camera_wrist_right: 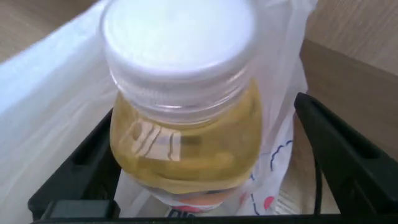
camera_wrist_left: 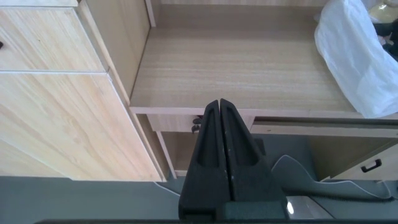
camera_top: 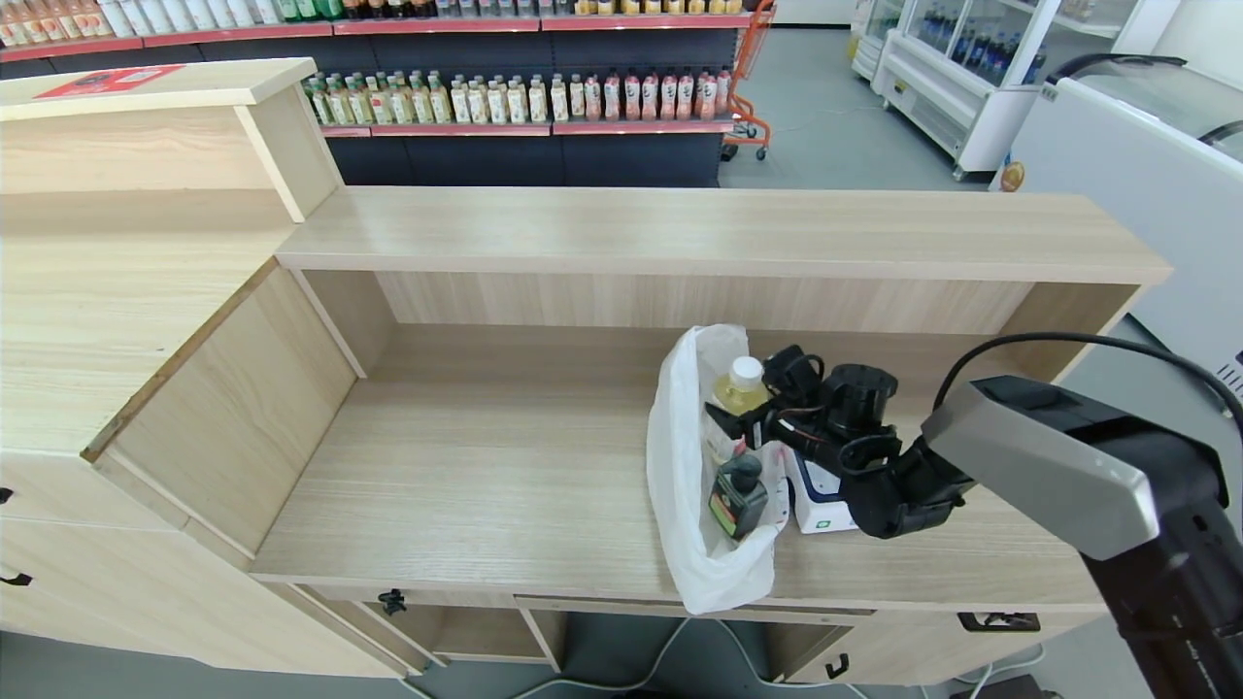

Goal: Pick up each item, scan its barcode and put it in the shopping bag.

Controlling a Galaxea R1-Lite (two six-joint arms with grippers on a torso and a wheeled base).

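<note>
Right gripper point(camera_top: 755, 403) spread around yellow bottle point(camera_wrist_right: 186, 124), one finger clear of it, released | bottle upright in shopping bag point(camera_top: 680, 466) mouth, beyond dark bottle point(camera_top: 738, 497) | risk: limp bag wall snags a finger on withdrawal, tipping bottle or dragging bag over near counter point(camera_top: 466, 485) edge | left gripper point(camera_wrist_left: 219, 106) clenched, near-left, off counter.

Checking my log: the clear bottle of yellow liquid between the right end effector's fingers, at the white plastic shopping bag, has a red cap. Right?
No. The cap on the clear bottle of yellow liquid is white, not red, as the right wrist view shows. The rest holds: the bottle sits between the fingers of the right end effector, at the white plastic shopping bag.
</note>
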